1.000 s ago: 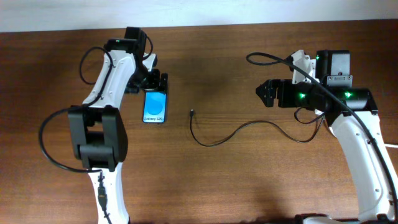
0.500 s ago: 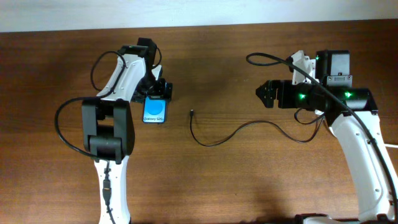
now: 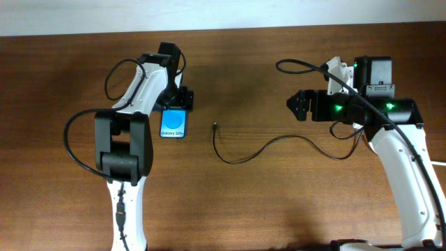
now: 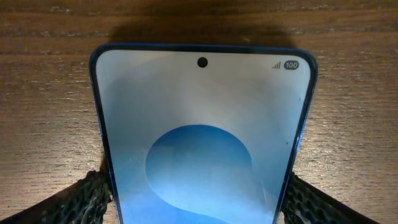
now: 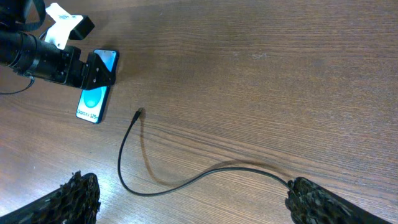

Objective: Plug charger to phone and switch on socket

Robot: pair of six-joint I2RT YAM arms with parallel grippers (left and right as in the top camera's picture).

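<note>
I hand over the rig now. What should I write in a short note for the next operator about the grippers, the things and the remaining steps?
Left gripper: closing on the phone, fingers beside both long edges; the phone lies screen up on the table.
Right gripper: open, holding nothing.
Charger: loose on the table; its plug lies free beside the phone, on the right arm's side, not inserted.
Socket: not in view.
Done: phone reached. Left: finish gripping it, grasp the plug, insert it, switch the socket on.

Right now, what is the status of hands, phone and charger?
Left hand closing on phone. Right hand open, empty. Charger plug loose on table, unplugged. Nothing between them.
</note>
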